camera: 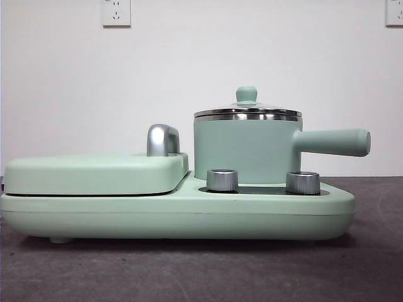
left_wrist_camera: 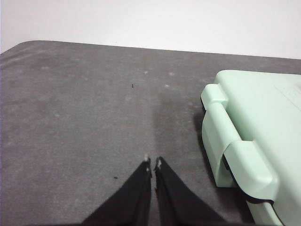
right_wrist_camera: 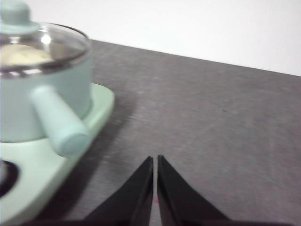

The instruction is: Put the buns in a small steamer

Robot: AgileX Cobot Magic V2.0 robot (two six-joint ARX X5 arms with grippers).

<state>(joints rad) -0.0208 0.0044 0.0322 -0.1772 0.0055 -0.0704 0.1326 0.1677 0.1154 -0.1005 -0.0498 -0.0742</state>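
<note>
only right wrist view shows bun (right_wrist_camera: 21,55), under steamer lid (right_wrist_camera: 56,44)

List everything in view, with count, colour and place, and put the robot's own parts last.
small steamer: one, mint green with steel rim, on the right part of the base, long handle pointing right
glass lid: one, clear with green knob, closed on the steamer
bun: at least one, cream-white, seen through the lid inside the steamer
griddle section: one, mint green, flat, left part of the base, silver handle behind
knobs: two, silver, on the base in front of the steamer
table: one, dark grey
wall sockets: two, white, on the wall
left claw: black, shut, over bare table beside the griddle
right claw: black, shut, over bare table beside the steamer
</note>
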